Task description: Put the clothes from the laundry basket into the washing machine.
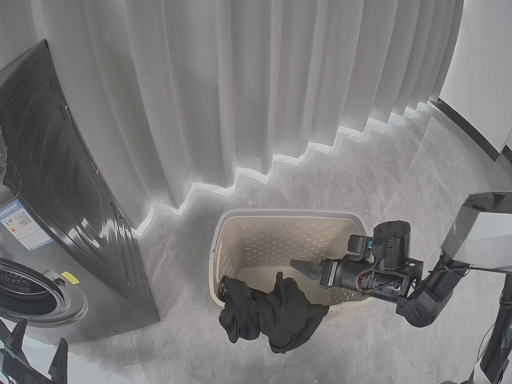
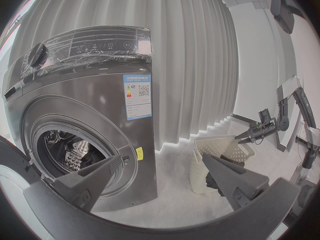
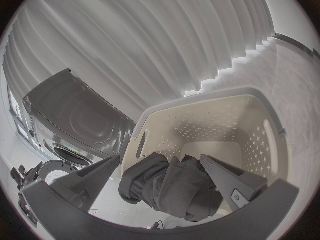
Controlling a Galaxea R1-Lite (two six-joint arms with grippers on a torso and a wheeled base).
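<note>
- The dark clothes (image 1: 272, 310) hang bunched over the near rim of the basket (image 1: 288, 213), part inside, part spilling outward; the washing machine (image 1: 64, 188) stands near, to the left, door open.
- Probably soft, light and limp; they should sag and trail, so the thick fold on the rim looks the best place to pinch.
- The right gripper (image 1: 303, 268) hovers over the basket, jaws wide, holding nothing; the left gripper (image 2: 161, 156) faces the drum, jaws wide too.
- 2 stickers on the machine front: a blue label (image 2: 137, 96) and a yellow sticker (image 2: 139, 153); print too small to read.
</note>
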